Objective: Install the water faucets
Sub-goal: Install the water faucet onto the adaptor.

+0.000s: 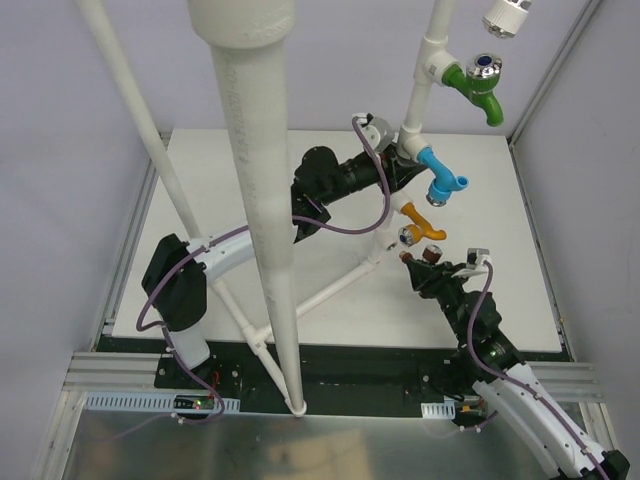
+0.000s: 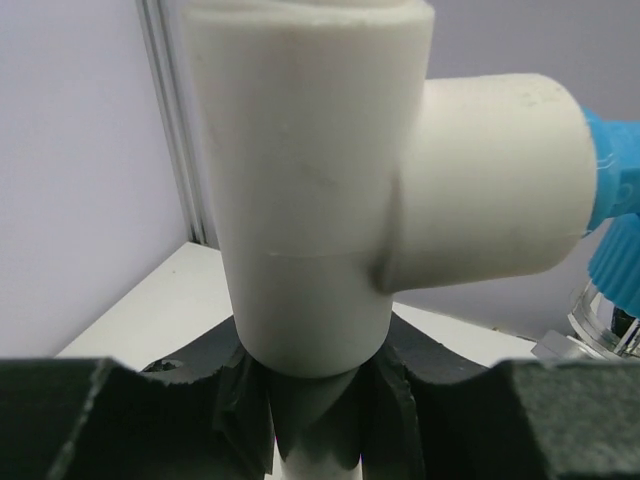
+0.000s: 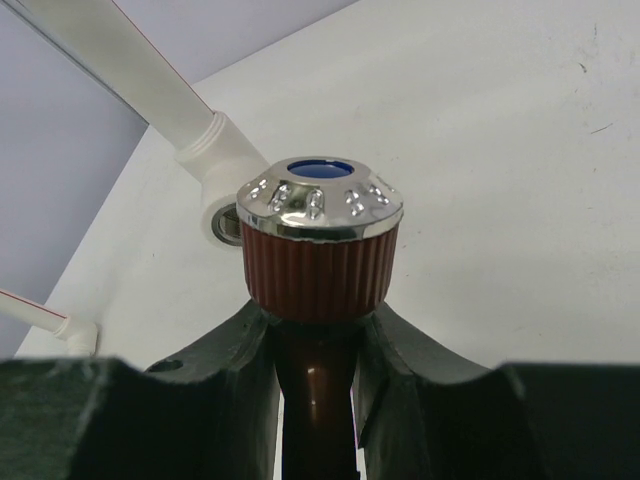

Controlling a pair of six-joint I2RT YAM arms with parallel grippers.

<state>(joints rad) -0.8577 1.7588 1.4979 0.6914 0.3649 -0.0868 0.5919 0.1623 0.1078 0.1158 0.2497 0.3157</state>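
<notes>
Grey walls box in a white table (image 1: 520, 290) carrying a frame (image 1: 250, 150) of white pipe. The green faucet (image 1: 478, 82), blue faucet (image 1: 443, 180) and orange faucet (image 1: 418, 218) look mounted on it. The right gripper (image 3: 315, 345) is clenched on the brown faucet (image 3: 320, 250), held low over the table near an open socket (image 3: 228, 222). The left gripper (image 2: 305, 405) seems to clasp the frame just under a tee (image 2: 320, 200), though that view is too close to be sure. To seat the faucet well, line its stem squarely with the socket, keep the frame braced, then push and twist without tilting.
</notes>
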